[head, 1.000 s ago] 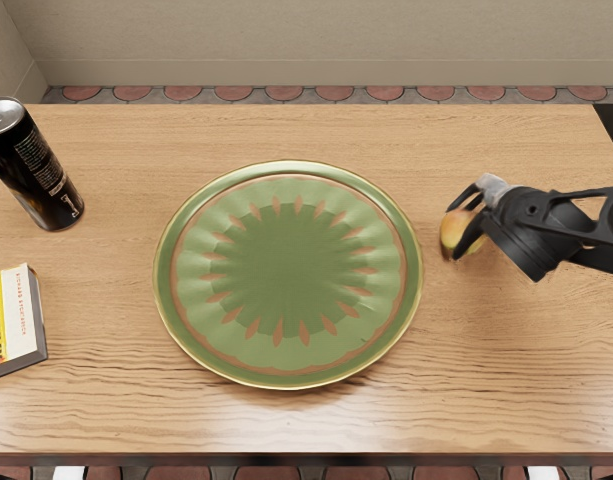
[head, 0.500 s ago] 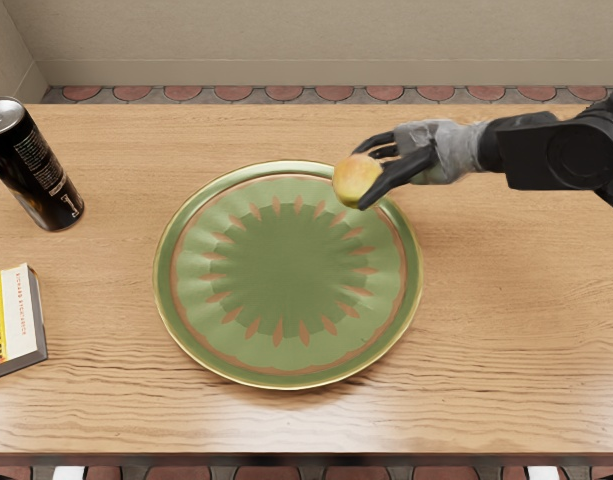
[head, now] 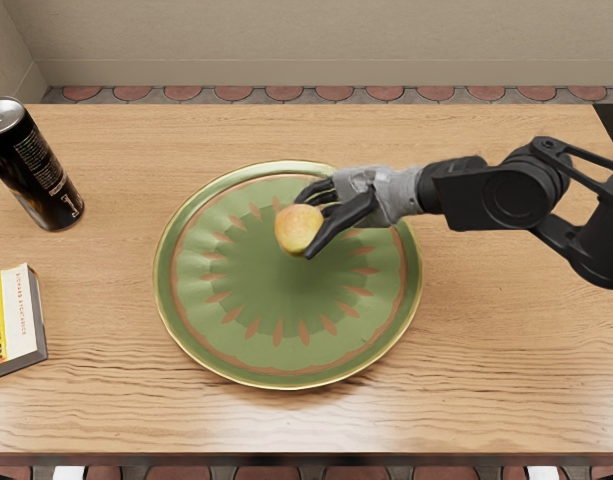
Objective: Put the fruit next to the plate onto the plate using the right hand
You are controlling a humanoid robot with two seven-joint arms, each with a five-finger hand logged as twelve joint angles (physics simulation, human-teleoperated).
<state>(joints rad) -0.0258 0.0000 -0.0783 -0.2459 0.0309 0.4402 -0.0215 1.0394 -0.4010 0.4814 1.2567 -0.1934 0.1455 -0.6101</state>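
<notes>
Fruit grasped by right hand.
It is held over the green plate, near its centre, on the desk.

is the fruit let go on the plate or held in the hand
Held. Fingers of the right hand curl around the fruit over the middle of the plate; whether it touches the plate, cannot tell.

Bright, even, diffuse light fills the scene (a flat simulator render). The bench grain stays sharp out to every border, and its far edge at 12 o'clock runs straight. A thin, soft shadow hugs the plate rim at 6 o'clock. The can, at 10 o'clock, carries a pale sheen on top. The fruit shows bright against the dark right hand, both crisply focused.
</notes>
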